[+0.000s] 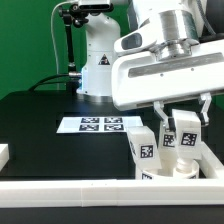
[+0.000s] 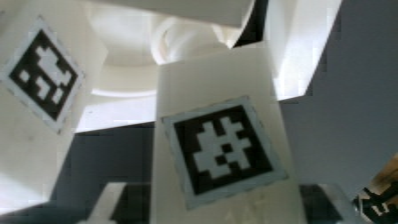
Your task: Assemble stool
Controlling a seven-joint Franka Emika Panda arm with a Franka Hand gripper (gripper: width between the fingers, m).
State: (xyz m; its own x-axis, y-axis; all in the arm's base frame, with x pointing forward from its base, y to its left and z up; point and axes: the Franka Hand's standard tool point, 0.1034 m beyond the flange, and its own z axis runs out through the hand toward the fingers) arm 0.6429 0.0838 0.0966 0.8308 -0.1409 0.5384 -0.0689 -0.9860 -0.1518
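Three tagged white legs (image 1: 144,150), one round seat (image 1: 165,172), and one marker board (image 1: 100,124).

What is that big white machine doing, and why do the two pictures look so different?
It is a robot arm, and at its end sits a gripper with two fingers, like a pinching hand. One picture comes from a camera standing off to the side. The other comes from a camera on the robot's wrist, so everything there looks huge and close. The gripper is closed on a white block leg of a stool it is building. A second leg and the round seat sit just below. The black-and-white squares are tags stuck on the parts. The flat sheet of tags on the black table is the marker board.
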